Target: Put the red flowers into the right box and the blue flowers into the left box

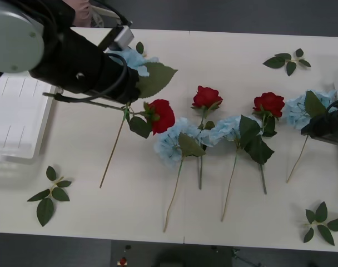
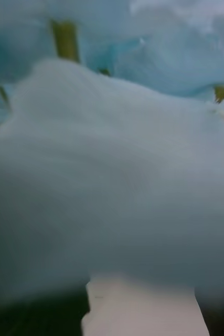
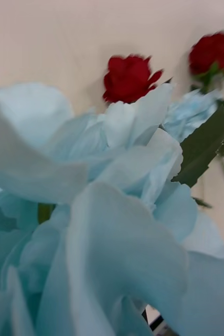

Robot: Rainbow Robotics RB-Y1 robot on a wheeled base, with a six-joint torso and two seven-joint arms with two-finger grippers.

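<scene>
Close against the left wrist camera, a pale-blue flower [image 3: 106,231] crowds the left gripper [image 1: 137,83], its jaws hidden; whether they grip it cannot be told. Beyond it on the desk [image 1: 224,222] lie three red flowers [image 1: 208,97] among other blue clusters [image 1: 169,144]. At the left edge sits the white left box [image 1: 19,119]. Far right, the right gripper [image 1: 327,125] presses against a blue cluster [image 2: 112,184], jaws unseen.

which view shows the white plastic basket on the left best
The front view: the white plastic tray-like basket lies at the table's left edge, its ribbed floor bare, partly behind the left arm. The wrist views give pale-blue petals close up and no basket.
</scene>
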